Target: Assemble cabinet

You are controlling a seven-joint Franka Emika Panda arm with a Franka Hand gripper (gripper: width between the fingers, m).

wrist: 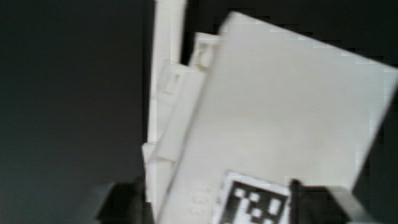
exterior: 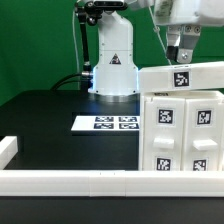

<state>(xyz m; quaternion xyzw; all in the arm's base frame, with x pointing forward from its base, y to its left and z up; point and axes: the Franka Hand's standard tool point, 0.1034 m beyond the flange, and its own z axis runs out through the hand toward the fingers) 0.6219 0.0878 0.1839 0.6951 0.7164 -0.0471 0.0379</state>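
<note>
The cabinet [exterior: 185, 135] is a large white box with several tags on its front. It stands at the exterior view's right. A white panel [exterior: 185, 78] with one tag lies along its top. My gripper [exterior: 178, 58] comes down onto this panel from above. In the wrist view the gripper [wrist: 222, 207] has a dark finger [wrist: 127, 205] on each side of a white tagged panel [wrist: 267, 120], and neither touches it. The gripper is partly open above the panel. A thinner white part [wrist: 169, 90] runs beside the panel. The contact between panel and cabinet is hidden.
The marker board [exterior: 108, 123] lies flat on the black table in front of the robot base [exterior: 113, 60]. A white rail [exterior: 70, 180] runs along the front edge, with a short white rail [exterior: 7, 148] at the exterior view's left.
</note>
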